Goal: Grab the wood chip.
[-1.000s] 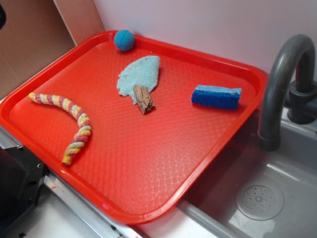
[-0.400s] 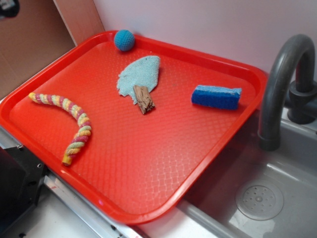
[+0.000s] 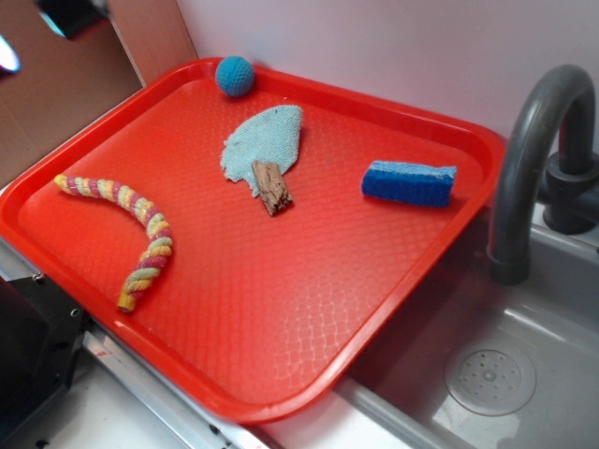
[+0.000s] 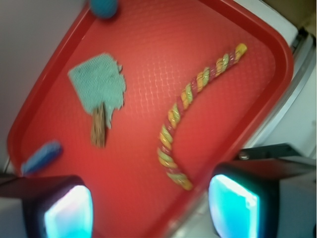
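Observation:
The wood chip (image 3: 272,187) is a small streaky brown piece lying flat on the red tray (image 3: 281,299), its far end resting on the edge of a light-blue cloth scrap (image 3: 265,138). In the wrist view the wood chip (image 4: 99,130) lies left of centre, far ahead of my gripper (image 4: 151,208). The gripper is open, its two cyan-lit pads (image 4: 69,213) wide apart with only tray between them. In the exterior view the gripper (image 3: 37,33) shows only partly at the top left corner, high above the tray's left side.
A striped rope toy (image 3: 140,229) curves along the tray's left part. A blue sponge (image 3: 409,182) lies at the right and a teal ball (image 3: 235,76) at the back rim. A grey faucet (image 3: 533,150) and sink (image 3: 489,376) stand right of the tray.
The gripper has come further into the exterior view, moving right along the top left corner. Nothing on the tray has moved.

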